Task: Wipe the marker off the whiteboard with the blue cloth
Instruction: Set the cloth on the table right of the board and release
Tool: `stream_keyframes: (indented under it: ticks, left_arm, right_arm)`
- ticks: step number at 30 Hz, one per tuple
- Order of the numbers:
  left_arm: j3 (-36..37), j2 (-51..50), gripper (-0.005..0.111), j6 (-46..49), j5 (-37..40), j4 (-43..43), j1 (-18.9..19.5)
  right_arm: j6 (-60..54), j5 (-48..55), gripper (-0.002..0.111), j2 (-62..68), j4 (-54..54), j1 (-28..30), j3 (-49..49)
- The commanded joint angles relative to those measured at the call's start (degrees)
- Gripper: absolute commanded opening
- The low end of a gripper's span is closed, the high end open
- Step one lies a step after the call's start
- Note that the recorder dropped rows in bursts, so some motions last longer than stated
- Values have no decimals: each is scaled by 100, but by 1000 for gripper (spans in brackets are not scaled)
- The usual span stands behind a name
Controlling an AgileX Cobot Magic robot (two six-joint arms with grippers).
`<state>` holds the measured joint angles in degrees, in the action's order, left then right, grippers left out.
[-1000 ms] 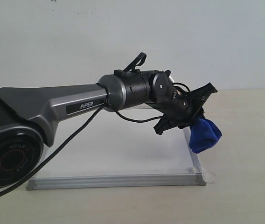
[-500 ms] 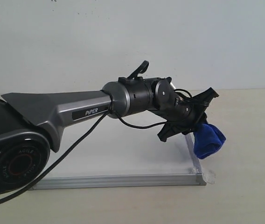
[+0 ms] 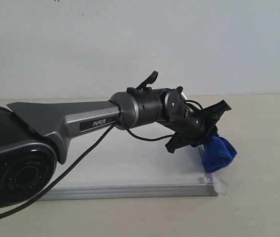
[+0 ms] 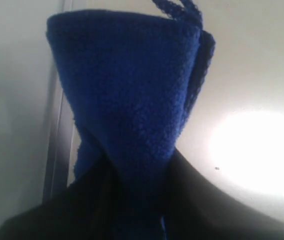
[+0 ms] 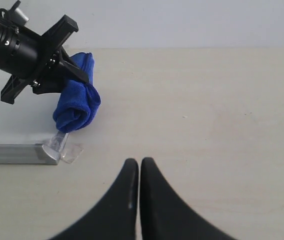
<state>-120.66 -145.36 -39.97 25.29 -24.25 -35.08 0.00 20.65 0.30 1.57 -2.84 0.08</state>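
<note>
The right gripper (image 5: 139, 164) hangs over the table (image 5: 207, 100), fingers pressed together. A clear tape scrap (image 3: 221, 186) sits at the whiteboard's (image 3: 130, 163) 5 o'clock corner. The left arm (image 3: 81, 121) stretches across the board, hiding much of it. The left gripper (image 3: 205, 139) is clamped on the blue cloth (image 3: 219, 154) at the board's 4 o'clock edge.
</note>
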Motion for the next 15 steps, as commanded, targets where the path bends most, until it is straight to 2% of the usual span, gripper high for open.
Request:
stream_keyframes:
  ticks: [1, 8, 15]
  left_arm:
    - [7, -12, 4, 63, -22, -32, -28]
    - [7, -23, 4, 63, 92, -61, -28]
    - [7, -23, 4, 249, 70, -473, -28]
  right_arm:
    - [0, -20, 1, -30, -37, 29, -8]
    - [0, -20, 1, -30, -37, 29, -8]
    - [0, -20, 1, -30, -37, 29, -8]
